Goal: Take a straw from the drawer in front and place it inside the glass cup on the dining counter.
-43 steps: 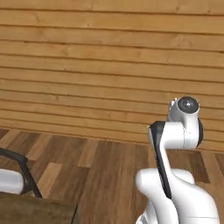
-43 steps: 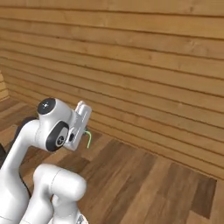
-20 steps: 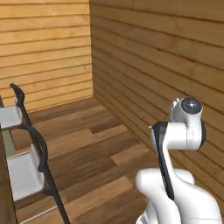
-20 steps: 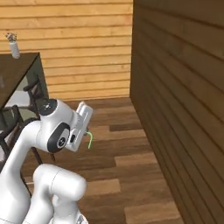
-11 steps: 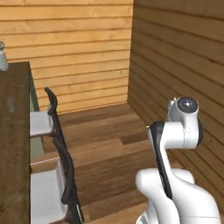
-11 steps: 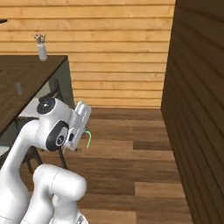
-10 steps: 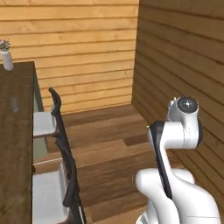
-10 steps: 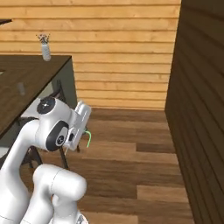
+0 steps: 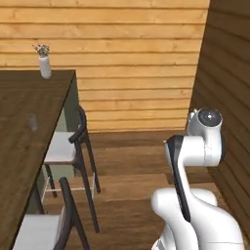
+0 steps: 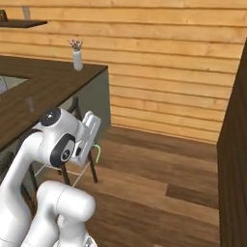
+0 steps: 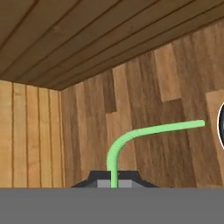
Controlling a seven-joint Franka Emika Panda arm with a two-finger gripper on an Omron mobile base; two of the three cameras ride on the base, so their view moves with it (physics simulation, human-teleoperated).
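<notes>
Green straw (image 11: pixel 131 136) apparently pinched in the jaws.

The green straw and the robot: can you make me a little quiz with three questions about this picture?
1. True or false: the gripper is shut on the straw.
2. What stands at the far end of the dining counter? A) a toaster B) a small white vase C) a red bowl
3. Fill in the missing word: the straw is not straight, it has a ____ near the fingers.

Key: 1 true. 2 B. 3 bend.
</notes>
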